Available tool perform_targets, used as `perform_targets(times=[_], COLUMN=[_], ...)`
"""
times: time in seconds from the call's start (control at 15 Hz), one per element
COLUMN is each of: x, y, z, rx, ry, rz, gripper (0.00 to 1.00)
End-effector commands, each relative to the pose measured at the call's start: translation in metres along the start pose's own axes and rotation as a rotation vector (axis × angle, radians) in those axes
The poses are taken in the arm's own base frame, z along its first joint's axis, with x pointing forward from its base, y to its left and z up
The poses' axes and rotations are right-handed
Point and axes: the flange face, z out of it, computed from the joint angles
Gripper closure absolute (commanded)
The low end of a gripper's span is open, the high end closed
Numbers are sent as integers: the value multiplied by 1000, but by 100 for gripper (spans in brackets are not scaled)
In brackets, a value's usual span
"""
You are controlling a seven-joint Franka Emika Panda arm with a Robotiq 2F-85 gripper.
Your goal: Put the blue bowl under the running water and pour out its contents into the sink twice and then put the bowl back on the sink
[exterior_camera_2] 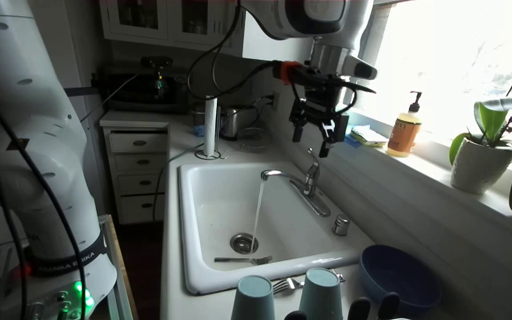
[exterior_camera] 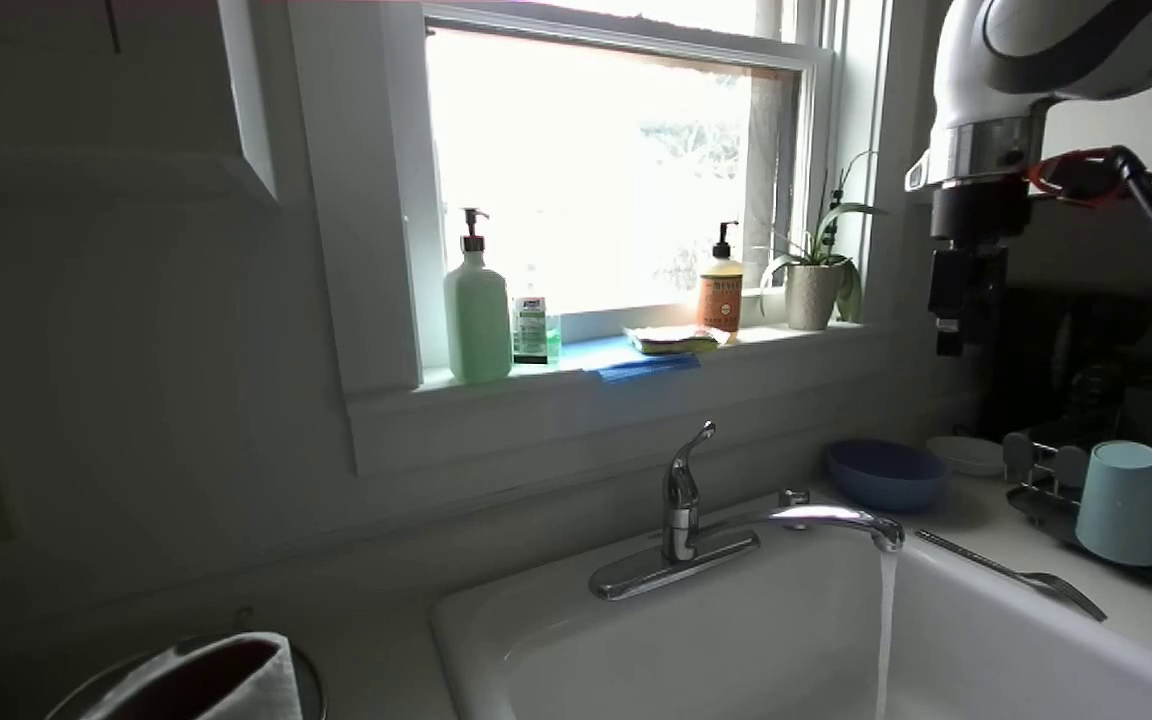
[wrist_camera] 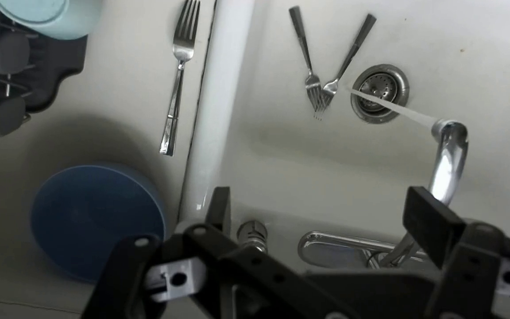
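Note:
The blue bowl (exterior_camera: 886, 478) stands upright on the counter beside the sink's end, near the wall. It also shows in an exterior view (exterior_camera_2: 398, 280) and in the wrist view (wrist_camera: 95, 217); its inside is dark, with no contents visible. The sink (exterior_camera_2: 186, 231) is white, with a chrome faucet (exterior_camera_2: 278, 174) on its wall side. The running water (exterior_camera_2: 258, 209) falls from the spout as a thin stream near the drain; it also shows in the wrist view (wrist_camera: 396, 107). My gripper (wrist_camera: 319, 192) is open and empty, pointing down, high above the faucet side and apart from the bowl.
Pale blue cups (exterior_camera_2: 254, 289) stand on a dark dish rack (wrist_camera: 56, 75) near the bowl. A fork (wrist_camera: 183, 53) lies on the counter; two forks (wrist_camera: 312, 82) lie in the sink. Bottles (exterior_camera: 479, 315) and a potted plant (exterior_camera: 811, 295) line the windowsill.

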Motion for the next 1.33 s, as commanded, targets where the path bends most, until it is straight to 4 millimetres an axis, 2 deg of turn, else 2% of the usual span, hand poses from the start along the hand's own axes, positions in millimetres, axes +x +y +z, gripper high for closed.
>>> perform_targets(times=[0.0,0.2,0.4,0.47,0.6,0.93,1.07,1.27], x=[37,55,70,54,58,59,75,89], y=[45,78,101,89,95,90,112,150], z=[13,33,53,49,59,54,70,91], rx=[89,156,208,159,160,160,138,153], ry=[-8,-19,-40,-26,-38,-31,-45,-79], rz=[9,39,84,78,87,79,185,224], gripper=[0,0,0,0,0,0,0,0])
